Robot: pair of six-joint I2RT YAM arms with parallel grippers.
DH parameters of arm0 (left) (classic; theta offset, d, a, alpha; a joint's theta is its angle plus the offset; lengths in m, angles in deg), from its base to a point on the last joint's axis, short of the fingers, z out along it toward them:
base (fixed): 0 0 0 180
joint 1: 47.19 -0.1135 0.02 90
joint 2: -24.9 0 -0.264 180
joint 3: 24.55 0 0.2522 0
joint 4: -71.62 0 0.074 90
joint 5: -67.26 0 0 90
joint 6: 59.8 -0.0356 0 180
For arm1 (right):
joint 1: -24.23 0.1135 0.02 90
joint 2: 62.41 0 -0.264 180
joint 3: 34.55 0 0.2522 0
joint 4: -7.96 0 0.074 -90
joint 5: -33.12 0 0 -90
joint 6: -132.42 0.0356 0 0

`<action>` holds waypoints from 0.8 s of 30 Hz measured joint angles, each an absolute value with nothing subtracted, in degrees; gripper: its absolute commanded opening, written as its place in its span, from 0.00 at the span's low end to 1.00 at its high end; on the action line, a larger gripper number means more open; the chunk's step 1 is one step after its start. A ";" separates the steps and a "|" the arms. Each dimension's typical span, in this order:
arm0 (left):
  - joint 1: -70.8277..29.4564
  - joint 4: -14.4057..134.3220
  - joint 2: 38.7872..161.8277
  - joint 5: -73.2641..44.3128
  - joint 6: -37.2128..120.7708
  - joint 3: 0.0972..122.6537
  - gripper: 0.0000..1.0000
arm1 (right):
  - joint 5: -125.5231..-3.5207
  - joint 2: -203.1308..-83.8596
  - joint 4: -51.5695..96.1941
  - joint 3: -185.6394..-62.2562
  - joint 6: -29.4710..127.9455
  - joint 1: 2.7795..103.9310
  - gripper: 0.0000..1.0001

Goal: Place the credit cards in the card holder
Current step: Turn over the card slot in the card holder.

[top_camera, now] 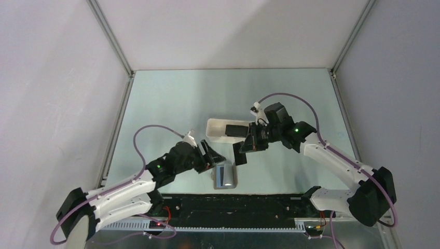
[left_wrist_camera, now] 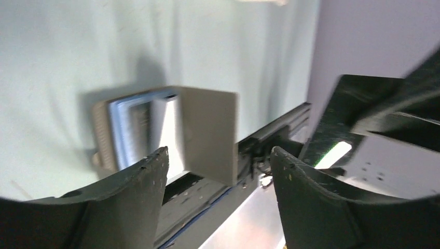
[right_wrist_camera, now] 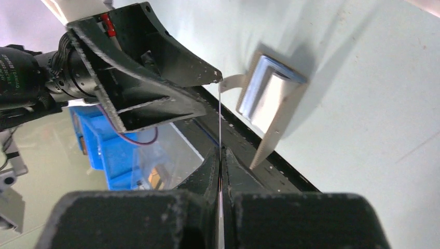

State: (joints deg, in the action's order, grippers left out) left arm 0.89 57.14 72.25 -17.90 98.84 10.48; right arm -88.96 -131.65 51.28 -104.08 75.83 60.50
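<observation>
Black fingers of our right gripper (right_wrist_camera: 221, 155) were pressed together on a thin black rectangular credit card (top_camera: 239, 154), which we saw edge-on from the wrist. Close beside it our left gripper (left_wrist_camera: 220, 154) stood spread and held nothing. Just below both, the small grey-brown folding card holder (top_camera: 224, 176) lay open on the pale green table (top_camera: 176, 98), silvery-blue inside up. Behind, a long white tray (top_camera: 220, 138) held another black card (top_camera: 236, 128).

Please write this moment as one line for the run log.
left gripper: open, empty | right gripper: shut on credit card | card holder: lying open | step: credit card not yet inserted
</observation>
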 measured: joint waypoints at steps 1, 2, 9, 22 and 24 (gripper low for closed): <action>1.11 56.20 73.74 -18.00 99.04 10.51 0.66 | -87.97 -132.15 52.33 -104.08 75.33 60.85 0.00; 1.41 55.35 75.34 -18.09 99.23 10.48 0.57 | -87.19 -132.48 53.03 -104.08 74.96 61.16 0.00; 3.12 52.71 85.02 -19.36 99.26 10.79 0.35 | -85.13 -134.38 53.49 -104.06 74.32 62.60 0.00; 4.08 50.94 90.57 -21.48 99.23 12.32 0.31 | -77.90 -142.97 53.29 -104.04 73.45 71.17 0.00; 4.08 50.83 91.66 -21.28 99.21 12.89 0.29 | -75.01 -144.69 54.54 -104.04 73.19 72.15 0.00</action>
State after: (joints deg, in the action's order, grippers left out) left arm 4.08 50.83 91.66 -21.28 99.21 12.89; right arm -75.01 -144.69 54.54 -104.04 73.19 72.15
